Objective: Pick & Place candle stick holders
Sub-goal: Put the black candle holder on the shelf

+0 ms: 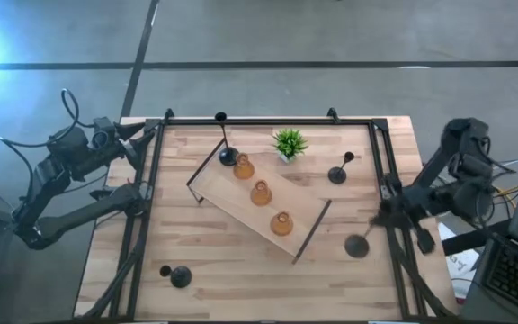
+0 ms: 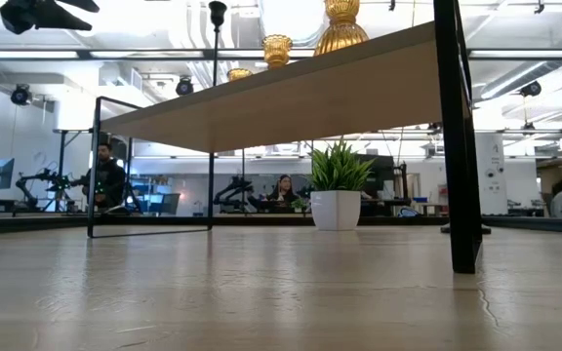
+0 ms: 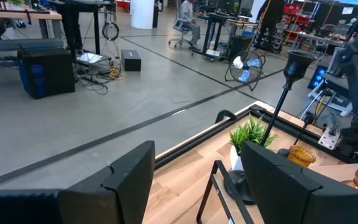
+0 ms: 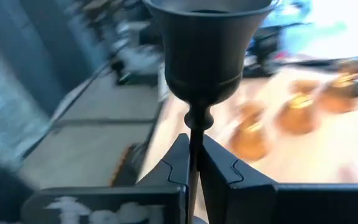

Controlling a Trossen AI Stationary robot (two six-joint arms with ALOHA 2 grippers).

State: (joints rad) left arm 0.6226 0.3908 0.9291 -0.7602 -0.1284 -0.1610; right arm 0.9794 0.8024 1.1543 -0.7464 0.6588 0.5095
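My right gripper (image 1: 378,218) is at the table's right side, shut on a black candle stick holder whose cup (image 4: 207,43) shows just past the fingers and whose round base (image 1: 356,245) shows on the gripper's near side. My left gripper (image 3: 197,186) is open and empty at the table's far left corner (image 1: 142,137). Three amber holders (image 1: 260,193) and one black holder (image 1: 227,157) stand on the raised wooden tray (image 1: 241,211). Another black holder (image 1: 337,174) stands on its base right of the tray, and one (image 1: 178,276) is at the near left. My right gripper pinches the black holder's thin stem (image 4: 195,140) between its two fingers, just below the cup. The fingers lie across the stem. The base is hidden by the fingers in the right wrist view, and I cannot tell whether it touches the table.
A small green potted plant (image 1: 289,144) stands beyond the tray's far side. The tray stands on dark legs (image 2: 457,136), diagonal across the table's middle. A dark frame (image 1: 380,153) runs along the table's edges. People sit in the room behind the table.
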